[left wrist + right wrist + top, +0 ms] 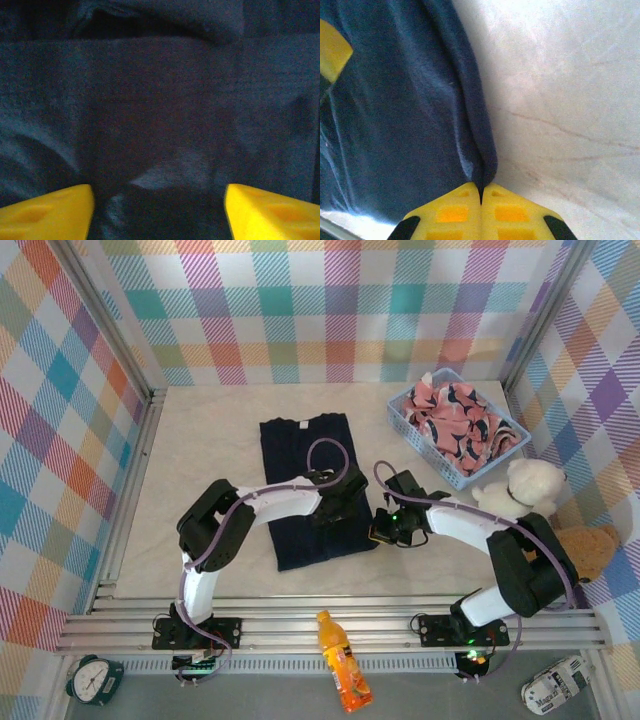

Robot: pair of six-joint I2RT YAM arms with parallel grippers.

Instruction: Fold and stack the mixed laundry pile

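The right claw (481,194) pinches the edge of the navy shirt (305,455) at its tips while the left claw (159,212) hangs spread just above the cloth, so the fold likely goes best carrying that edge low and straight across, the pink garment (455,420) lying well beyond.

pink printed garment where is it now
In the top view, the pink printed garment lies bunched in the light blue basket at the back right, behind and to the left of the white teddy bear, apart from the navy shirt.
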